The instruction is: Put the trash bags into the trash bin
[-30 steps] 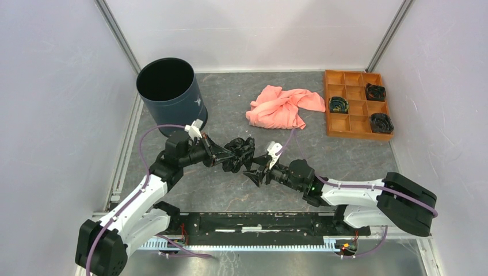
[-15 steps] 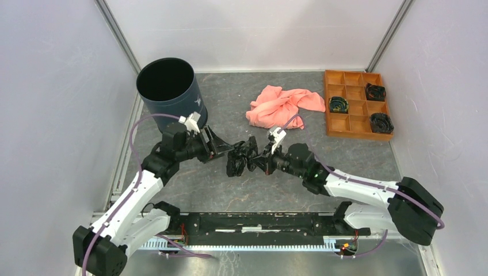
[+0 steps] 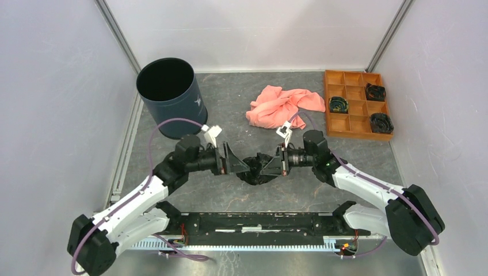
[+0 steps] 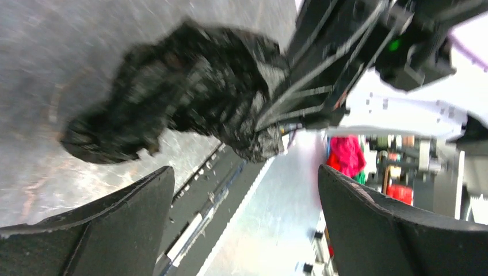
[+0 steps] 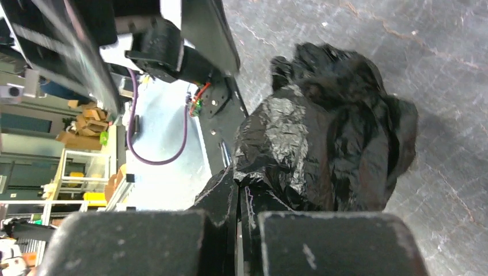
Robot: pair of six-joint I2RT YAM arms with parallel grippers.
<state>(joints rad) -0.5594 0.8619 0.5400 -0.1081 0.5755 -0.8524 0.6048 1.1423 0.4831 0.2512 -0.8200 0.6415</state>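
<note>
Two tools face each other over the near middle of the grey stone-patterned tabletop. The right tool is clamped tight on a fold of the crumpled, glossy black plastic trash bag, bunched between them. The left tool gapes wide open, just short of the bag. The dark navy-blue cylindrical trash bin stands upright at the far left, well apart.
</note>
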